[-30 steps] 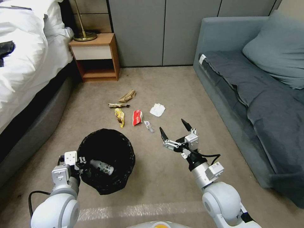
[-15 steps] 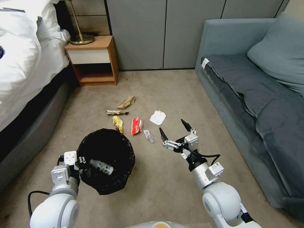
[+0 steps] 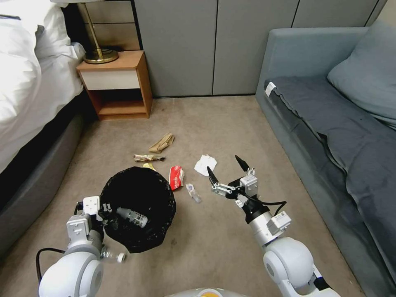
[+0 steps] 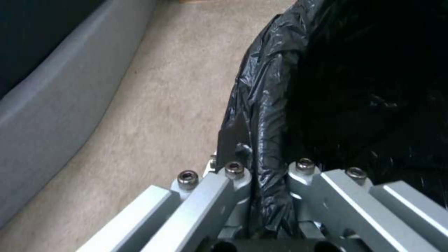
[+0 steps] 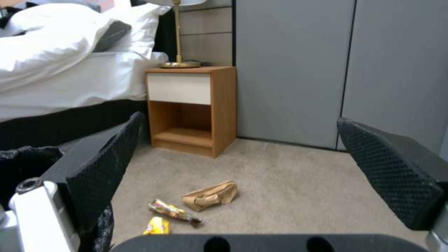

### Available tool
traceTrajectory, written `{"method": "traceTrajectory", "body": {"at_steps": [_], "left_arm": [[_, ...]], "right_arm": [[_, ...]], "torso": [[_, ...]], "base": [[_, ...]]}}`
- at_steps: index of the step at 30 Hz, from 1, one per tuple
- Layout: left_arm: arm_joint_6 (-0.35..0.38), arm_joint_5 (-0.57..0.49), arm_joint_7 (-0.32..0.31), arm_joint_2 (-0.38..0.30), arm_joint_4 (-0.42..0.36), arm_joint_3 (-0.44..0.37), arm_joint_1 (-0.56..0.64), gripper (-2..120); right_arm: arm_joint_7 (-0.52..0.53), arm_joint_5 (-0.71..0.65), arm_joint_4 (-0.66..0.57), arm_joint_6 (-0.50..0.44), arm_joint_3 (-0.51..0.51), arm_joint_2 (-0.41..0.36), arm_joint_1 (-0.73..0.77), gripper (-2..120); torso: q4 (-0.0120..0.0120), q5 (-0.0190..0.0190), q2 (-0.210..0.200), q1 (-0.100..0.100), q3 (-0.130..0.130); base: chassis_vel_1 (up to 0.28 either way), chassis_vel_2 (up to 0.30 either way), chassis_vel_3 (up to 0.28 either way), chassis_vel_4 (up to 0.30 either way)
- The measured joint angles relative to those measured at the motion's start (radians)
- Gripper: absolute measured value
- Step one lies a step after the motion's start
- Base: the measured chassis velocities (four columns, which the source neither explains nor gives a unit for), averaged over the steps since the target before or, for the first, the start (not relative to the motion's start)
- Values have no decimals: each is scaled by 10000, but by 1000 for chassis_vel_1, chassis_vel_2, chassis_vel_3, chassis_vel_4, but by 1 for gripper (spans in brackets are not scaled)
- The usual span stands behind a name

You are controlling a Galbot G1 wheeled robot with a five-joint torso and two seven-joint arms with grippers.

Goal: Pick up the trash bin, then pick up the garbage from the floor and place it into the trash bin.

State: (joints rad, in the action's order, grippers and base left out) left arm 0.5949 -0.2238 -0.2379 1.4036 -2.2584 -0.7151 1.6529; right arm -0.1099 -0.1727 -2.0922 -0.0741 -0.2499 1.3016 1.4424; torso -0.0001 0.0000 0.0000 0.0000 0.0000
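Your left gripper [image 3: 108,210] is clenched on the left rim of the bin [image 3: 138,206]; at the wrist you can see the black liner [image 4: 261,115] pinched between its fingers [image 4: 233,140]. A clear bottle [image 3: 132,216] lies inside the bin, just beyond that gripper, and another small bottle [image 3: 112,256] lies on the floor [image 3: 214,123] beside the left forearm.

Your right gripper [image 3: 226,168] hangs released above the carpet, jaws spread wide. Just off its left fingertip lies the white tissue [image 3: 205,163]; a little nearer and further left is a small clear bottle [image 3: 193,192], then the red wrapper [image 3: 176,176] close to the bin's rim. Ahead and to its left lie a patterned wrapper [image 5: 173,211], a brown paper bag [image 5: 210,196], and a yellow wrapper [image 5: 157,225] partly hidden behind the bin. A nightstand [image 5: 194,108] stands well beyond them.
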Motion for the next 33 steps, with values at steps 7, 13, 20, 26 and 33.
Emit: {"method": "traceTrajectory", "body": {"at_steps": [7,13,20,26,33], "left_arm": [[1,-5,-1,9,12,-1,-25,1],[7,-5,-5,5,55,0,-46,1],[18,-15,-13,-6,88,-29,-62,1],[37,-42,-23,-20,108,-123,-65,1],[54,-67,-32,-4,199,-189,-127,1]], "right_arm": [[-249,-1,63,-176,3,1,-22,100],[-344,-26,138,-263,10,-27,-68,100],[-284,-49,617,-203,200,-258,-492,100],[133,-419,1639,656,909,-835,-1321,100],[411,-1419,2748,1846,2094,-1756,-2560,100]], "torso": [[1,1,0,1,1],[1,0,0,1,0],[1,0,0,0,0],[0,1,0,0,0],[1,0,0,0,0]], "base": [[-125,124,137,-117],[-15,8,19,-17],[0,0,0,0],[0,0,0,0],[0,0,0,0]]}}
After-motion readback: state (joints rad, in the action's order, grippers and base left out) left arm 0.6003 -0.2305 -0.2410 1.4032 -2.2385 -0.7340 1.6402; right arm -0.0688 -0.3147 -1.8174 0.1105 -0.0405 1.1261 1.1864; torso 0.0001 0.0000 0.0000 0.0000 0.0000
